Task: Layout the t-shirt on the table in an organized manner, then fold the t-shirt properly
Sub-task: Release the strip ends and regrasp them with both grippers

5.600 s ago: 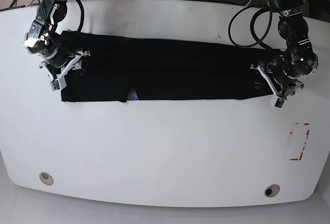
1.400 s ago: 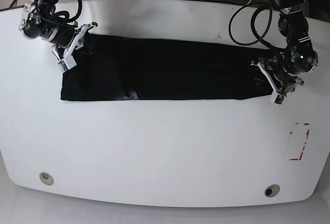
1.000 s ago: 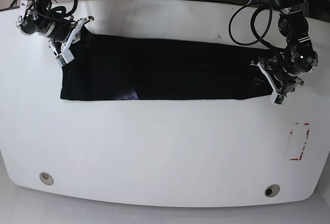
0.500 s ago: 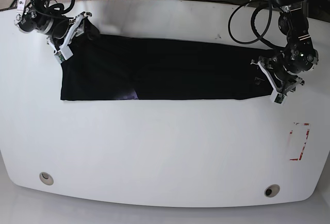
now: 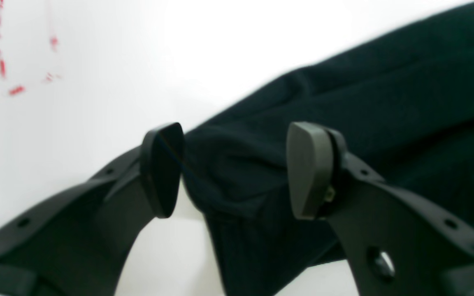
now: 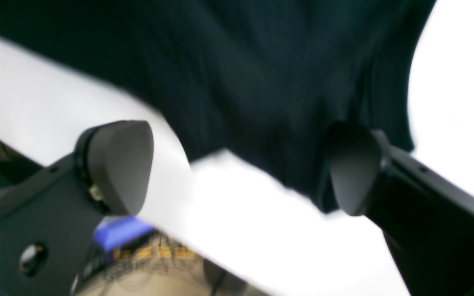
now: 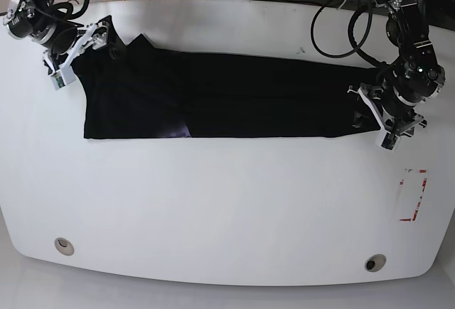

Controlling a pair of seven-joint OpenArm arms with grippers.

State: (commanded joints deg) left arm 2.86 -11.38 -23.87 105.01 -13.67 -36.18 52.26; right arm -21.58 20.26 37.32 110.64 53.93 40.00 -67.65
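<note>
Across the far half of the white worktop point(image 7: 234, 209), a black t-shirt point(image 7: 249, 99) lies as a long band, running from beneath one arm to beneath the other. Its near edge is nearly straight. At the base view's left, the far edge rises into a small peak beside the right tool point(image 7: 82, 67), and the cloth below widens toward the near corner.

Right tool: located over the far corner of the t-shirt at the base view's left. In the right wrist view its two dark fingers stand spread, with fabric and bare worktop visible between them; that view is blurred, and whether either finger touches the cloth cannot be told.

Left tool: located at the opposite end of the t-shirt. In the left wrist view its fingers are likewise spread, the folded corner of the cloth showing between them. Layered edges and shallow creases cross the fabric there, and a narrower flap extends toward the bottom of that view. Contact with the cloth cannot be determined.

Red tape marks point(image 7: 424, 185) form a partial rectangle on the worktop, nearer than the left tool. Two round metal-ringed holes, one at left point(image 7: 64, 246) and one at right point(image 7: 375, 263), lie near the curved near edge.
</note>
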